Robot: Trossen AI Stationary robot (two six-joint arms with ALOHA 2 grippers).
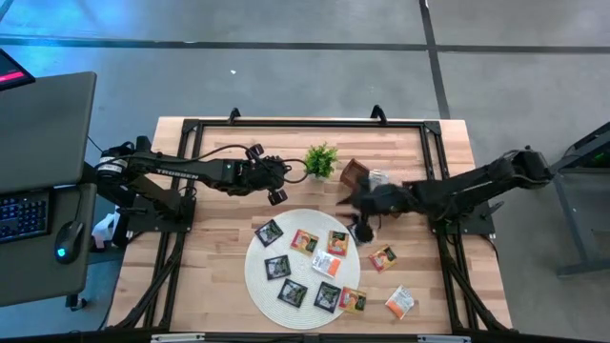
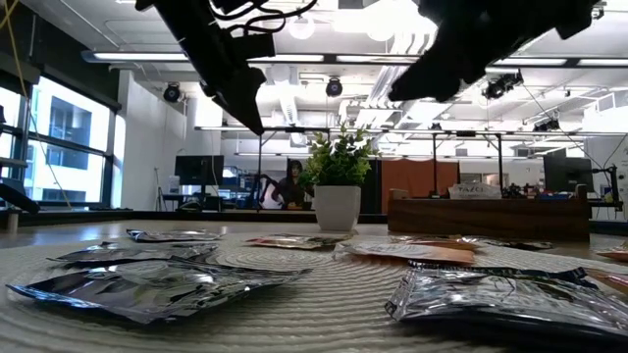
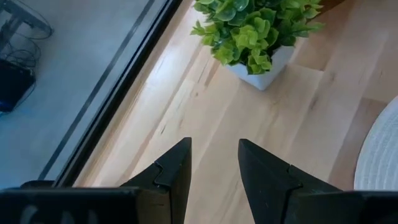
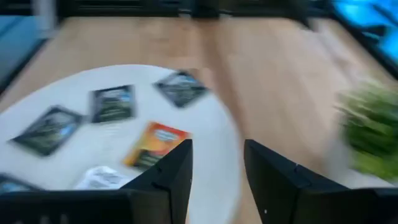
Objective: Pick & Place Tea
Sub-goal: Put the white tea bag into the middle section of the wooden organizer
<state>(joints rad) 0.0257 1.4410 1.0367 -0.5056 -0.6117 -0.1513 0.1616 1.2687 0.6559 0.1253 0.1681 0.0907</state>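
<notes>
Several tea sachets lie flat on a round white mat point(image 1: 255, 276): black ones point(image 1: 270, 232) point(image 1: 293, 292) and orange ones point(image 1: 304, 241) point(image 1: 337, 242). Two more lie on the bare wood, an orange one point(image 1: 383, 257) and a white-and-orange one point(image 1: 400, 302). My right gripper point(image 1: 365, 229) point(image 4: 217, 146) hovers open over the mat's far right edge, with nothing between its fingers. Its wrist view shows black sachets point(image 4: 112, 102) and an orange one point(image 4: 155, 143) ahead. My left gripper point(image 1: 278, 191) point(image 3: 214, 146) is open above bare wood, left of the plant.
A small green plant in a white pot point(image 1: 321, 160) point(image 3: 258, 37) point(image 2: 338, 186) stands at the table's far middle. A brown wooden tray point(image 1: 355, 174) point(image 2: 491, 216) sits to its right, partly under my right arm. A black frame point(image 1: 305, 122) runs along the table edges.
</notes>
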